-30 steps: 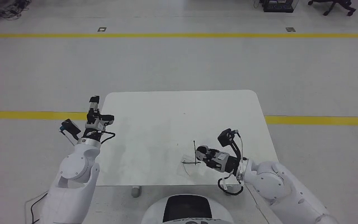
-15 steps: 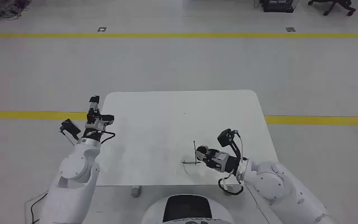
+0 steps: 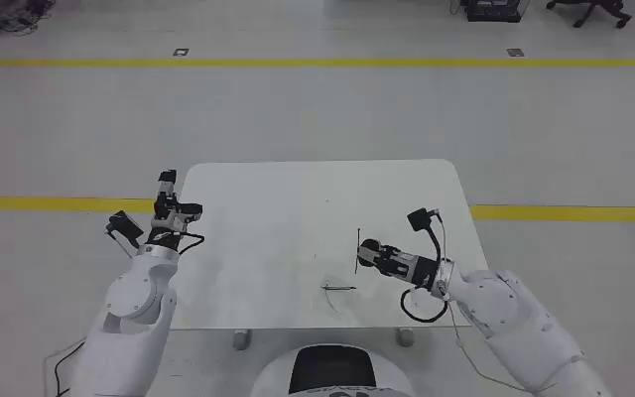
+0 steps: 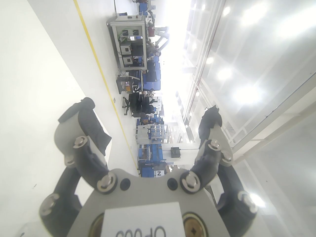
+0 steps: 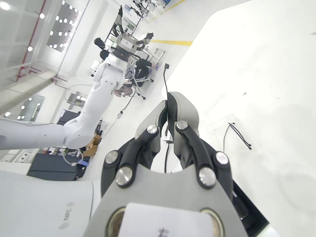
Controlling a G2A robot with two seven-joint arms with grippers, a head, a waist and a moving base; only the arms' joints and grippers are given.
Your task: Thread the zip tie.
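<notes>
A thin black zip tie (image 3: 357, 250) (image 5: 165, 80) is pinched in my right gripper (image 3: 364, 253) (image 5: 167, 104), which is shut on it above the white table (image 3: 298, 208). The tie sticks out past the fingertips, its square head at the far end. More black zip ties (image 3: 339, 288) (image 5: 238, 133) lie flat on the table near the front edge, below and left of the right gripper. My left gripper (image 3: 166, 183) (image 4: 148, 117) hangs open beyond the table's left edge, nothing between its fingers.
The white table (image 5: 246, 50) has rounded corners and bare surface across its middle and back. A yellow floor line (image 3: 556, 212) runs behind it. Cables hang from the right wrist (image 3: 422, 303).
My right gripper has lifted one zip tie off the table and moved up and to the right, away from the ties left lying. The left arm has not moved.
</notes>
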